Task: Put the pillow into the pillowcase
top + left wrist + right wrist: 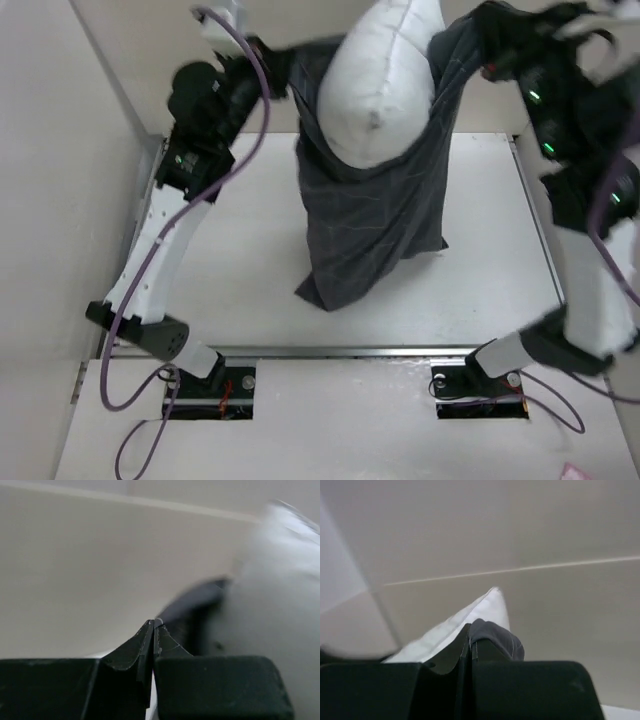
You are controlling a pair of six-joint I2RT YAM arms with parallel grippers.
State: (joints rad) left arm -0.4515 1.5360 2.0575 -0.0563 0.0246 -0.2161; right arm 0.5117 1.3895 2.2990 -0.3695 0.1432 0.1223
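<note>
Pillow (380, 90) upright over the desk (230, 270), its lower part inside the pillowcase (370, 220) and its plump upper part projecting from the open mouth. The 2 arms hold the mouth aloft from opposite sides: the left arm (210, 100) has its jaws clenched on the left hem, and the right arm (560, 120) has its jaws clenched on the right hem, where the right wrist view shows a fold of grey cloth bunched at the tips beside a white corner. In the left wrist view the tips meet with dark cloth directly beyond them, though blur hides the exact pinch. Holding the hem high and spread apparently keeps the opening wide, so the pillow's own weight can carry it downward. The closed end of the case trails onto the desk, slack and creased, which suggests the filling has not yet reached the bottom corners
</note>
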